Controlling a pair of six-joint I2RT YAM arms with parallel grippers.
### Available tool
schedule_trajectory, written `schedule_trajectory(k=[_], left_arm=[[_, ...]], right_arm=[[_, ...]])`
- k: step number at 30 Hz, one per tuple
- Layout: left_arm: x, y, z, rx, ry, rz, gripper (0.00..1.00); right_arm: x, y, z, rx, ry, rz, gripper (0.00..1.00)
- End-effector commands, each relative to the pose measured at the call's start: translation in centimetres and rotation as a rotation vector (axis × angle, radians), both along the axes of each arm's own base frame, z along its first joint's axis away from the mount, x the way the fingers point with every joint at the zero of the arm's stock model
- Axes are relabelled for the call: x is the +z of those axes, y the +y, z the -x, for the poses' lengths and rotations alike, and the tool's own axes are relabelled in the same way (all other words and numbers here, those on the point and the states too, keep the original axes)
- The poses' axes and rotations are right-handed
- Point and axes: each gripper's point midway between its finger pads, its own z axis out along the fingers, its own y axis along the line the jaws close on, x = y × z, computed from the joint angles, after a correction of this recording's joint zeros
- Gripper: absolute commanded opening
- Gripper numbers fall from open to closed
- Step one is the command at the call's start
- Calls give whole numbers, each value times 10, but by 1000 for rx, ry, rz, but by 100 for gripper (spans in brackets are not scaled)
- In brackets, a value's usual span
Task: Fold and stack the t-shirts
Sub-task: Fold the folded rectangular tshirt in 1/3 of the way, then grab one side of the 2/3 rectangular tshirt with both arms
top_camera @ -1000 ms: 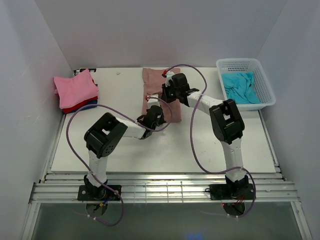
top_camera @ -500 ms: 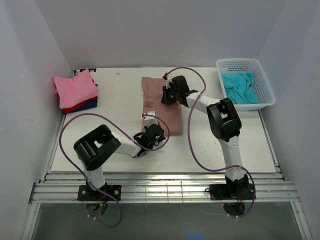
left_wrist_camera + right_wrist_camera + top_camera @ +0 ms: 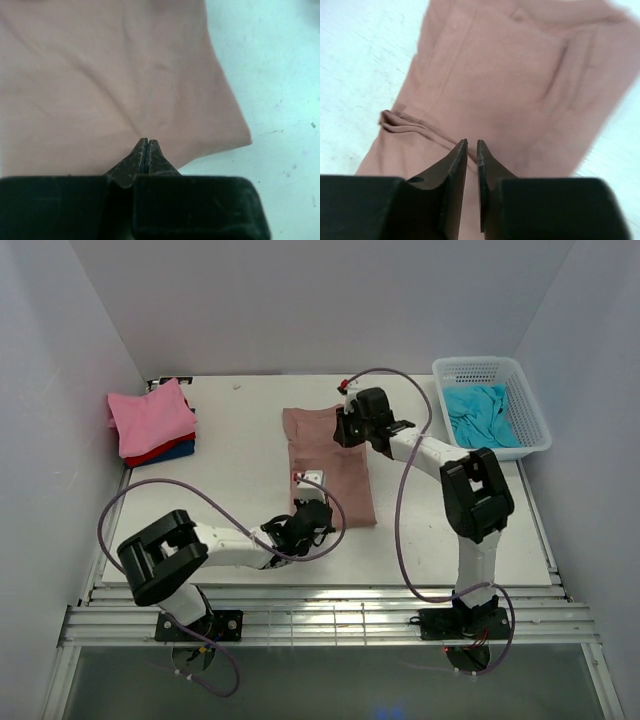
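The rose-brown t-shirt [image 3: 330, 455] lies flat as a long strip in the middle of the table. My left gripper [image 3: 305, 517] is at the shirt's near hem. In the left wrist view the left gripper [image 3: 146, 140] is shut on the cloth [image 3: 100, 75], and creases run into its tips. My right gripper [image 3: 347, 430] hovers over the far end of the shirt. Seen from the right wrist, the right gripper [image 3: 471, 143] has a narrow gap between its jaws, and the cloth [image 3: 510, 85] lies below them. Pink [image 3: 150, 415], red [image 3: 150, 451] and dark blue [image 3: 178, 451] t-shirts sit folded in a stack at far left.
A white lattice basket [image 3: 537, 425] stands at the far right with a crumpled turquoise t-shirt [image 3: 480, 415] inside. White walls close in the table on three sides. Purple cables loop off both arms over the table.
My left gripper has drawn the shirt's near hem toward the table's front edge, sliding the whole shirt along. The right gripper's jaws have parted slightly and it has shifted a little right.
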Motion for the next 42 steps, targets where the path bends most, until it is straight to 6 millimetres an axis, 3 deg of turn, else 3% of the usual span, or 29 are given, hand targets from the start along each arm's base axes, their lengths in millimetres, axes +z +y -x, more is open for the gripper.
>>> schedule_trajectory(k=[1, 2, 3, 4, 6, 7, 8, 9, 12, 13, 18, 26, 35, 42], left_arm=[[97, 13, -27, 76, -219, -37, 0], [111, 18, -29, 94, -251, -44, 7], [133, 25, -31, 105, -297, -54, 13], [142, 33, -32, 135, -315, -73, 20], [148, 43, -31, 143, -332, -97, 54], [143, 51, -27, 148, -324, -118, 65], [137, 54, -25, 146, -314, -133, 69], [122, 60, -22, 137, -281, -185, 70], [71, 76, -11, 151, -111, -289, 70], [57, 77, -7, 163, -65, -293, 70], [19, 89, 14, 128, 32, -311, 70], [-8, 101, 32, 113, 107, -317, 71], [-32, 108, 46, 106, 163, -291, 71], [-3, 102, 39, 116, 89, -193, 70]], right_arm=[[108, -24, -1, -76, -226, -2, 21], [110, -31, 6, -85, -219, 29, 30], [115, -40, 15, -100, -214, 51, 33], [110, -49, 20, -134, -204, 97, 34], [89, -66, 46, -152, -156, 156, 37], [80, -69, 56, -170, -142, 176, 38], [70, -72, 66, -172, -120, 181, 39], [50, -77, 86, -174, -70, 189, 39], [27, -80, 116, -196, -13, 190, 39], [7, -89, 130, -215, 18, 230, 39], [-14, -100, 162, -246, 39, 299, 40], [-23, -115, 179, -286, 63, 320, 41], [-42, -111, 199, -263, 117, 290, 41], [-43, -108, 203, -264, 123, 279, 41]])
